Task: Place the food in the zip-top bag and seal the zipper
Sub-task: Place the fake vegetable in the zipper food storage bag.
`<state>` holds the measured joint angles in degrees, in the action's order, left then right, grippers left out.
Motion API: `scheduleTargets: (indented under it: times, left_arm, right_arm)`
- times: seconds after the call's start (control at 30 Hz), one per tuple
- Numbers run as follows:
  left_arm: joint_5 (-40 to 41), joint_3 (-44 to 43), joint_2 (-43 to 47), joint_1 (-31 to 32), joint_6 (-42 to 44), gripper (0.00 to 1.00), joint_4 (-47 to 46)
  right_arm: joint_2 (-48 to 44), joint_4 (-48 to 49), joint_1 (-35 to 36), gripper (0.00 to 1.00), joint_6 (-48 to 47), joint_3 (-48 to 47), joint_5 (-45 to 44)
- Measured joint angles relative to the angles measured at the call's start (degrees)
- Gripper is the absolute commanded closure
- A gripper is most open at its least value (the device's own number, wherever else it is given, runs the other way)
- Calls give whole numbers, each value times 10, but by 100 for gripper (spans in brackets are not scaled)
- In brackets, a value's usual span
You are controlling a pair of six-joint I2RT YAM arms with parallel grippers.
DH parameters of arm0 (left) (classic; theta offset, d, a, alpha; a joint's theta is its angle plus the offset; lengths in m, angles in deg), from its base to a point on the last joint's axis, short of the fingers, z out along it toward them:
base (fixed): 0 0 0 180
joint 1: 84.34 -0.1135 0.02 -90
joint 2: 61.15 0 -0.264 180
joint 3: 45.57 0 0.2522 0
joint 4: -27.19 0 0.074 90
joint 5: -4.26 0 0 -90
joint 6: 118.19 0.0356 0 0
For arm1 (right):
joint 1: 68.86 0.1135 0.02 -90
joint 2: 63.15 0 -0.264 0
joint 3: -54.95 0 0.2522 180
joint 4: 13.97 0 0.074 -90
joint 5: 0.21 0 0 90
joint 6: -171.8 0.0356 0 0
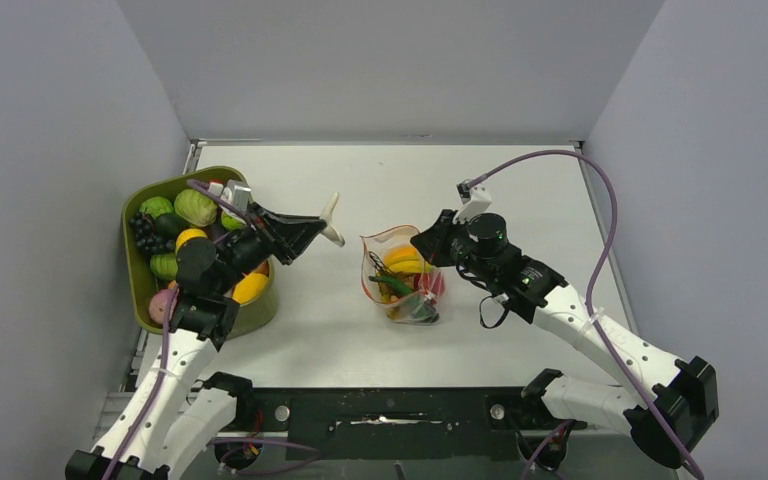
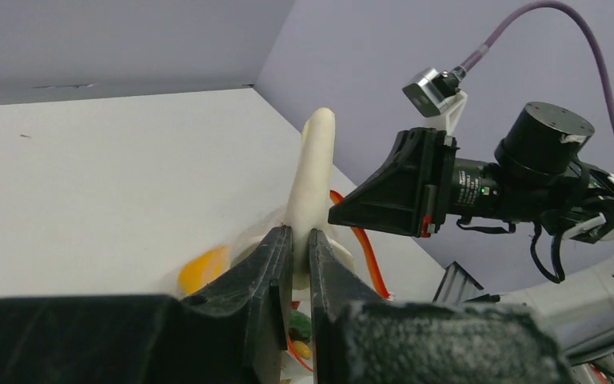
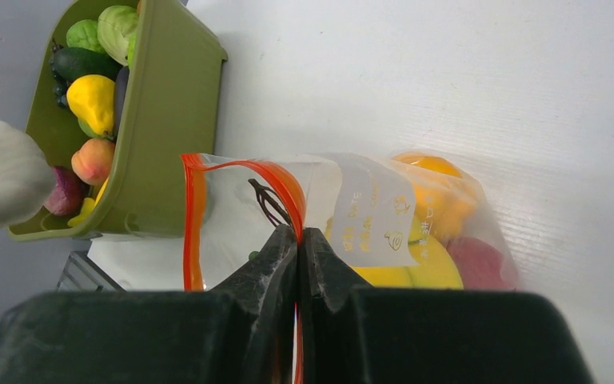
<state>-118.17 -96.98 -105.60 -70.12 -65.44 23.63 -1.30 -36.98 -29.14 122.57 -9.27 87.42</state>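
Left jaws around white food (image 2: 312,176); right jaws around zipper (image 3: 194,216)

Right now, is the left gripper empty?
No, the left gripper is shut on a cream-white food piece that sticks up between its fingers.

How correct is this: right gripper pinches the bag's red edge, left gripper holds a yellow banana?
Wrong: the left gripper holds a cream-white piece, not a banana; see the left wrist view. The right gripper does pinch the red edge of the bag.
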Motion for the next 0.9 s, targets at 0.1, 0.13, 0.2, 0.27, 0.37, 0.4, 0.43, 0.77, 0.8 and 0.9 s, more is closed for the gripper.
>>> scheduleTargets:
  times: [0.1, 0.13, 0.2, 0.27, 0.37, 0.4, 0.43, 0.77, 0.8, 0.9]
  left_arm:
    - [0, 28, -7, 27, -29, 100, -59]
    - [0, 35, -10, 37, -34, 100, -73]
    - [7, 54, -18, 65, -43, 100, -104]
    - [17, 67, -29, 100, -45, 100, -126]
    - [36, 70, -48, 145, -34, 100, -143]
    - [43, 70, -56, 159, -27, 100, -148]
    - [50, 70, -63, 171, -21, 100, -154]
    - [82, 70, -151, 211, 63, 100, -160]
    - [82, 70, -162, 215, 70, 100, -157]
    - [85, 70, -184, 223, 85, 100, -152]
  right_arm:
    - [1, 0, 0, 100, 0, 0, 0]
    - [2, 0, 0, 100, 0, 0, 0]
    - [5, 0, 0, 100, -1, 0, 1]
    - [6, 0, 0, 100, -1, 0, 2]
    - [6, 1, 0, 100, -1, 0, 5]
    - [6, 1, 0, 100, -1, 0, 6]
    - [6, 1, 0, 100, -1, 0, 7]
    - [5, 2, 0, 100, -5, 0, 11]
    - [5, 2, 0, 100, -5, 0, 11]
    - [6, 2, 0, 100, -6, 0, 11]
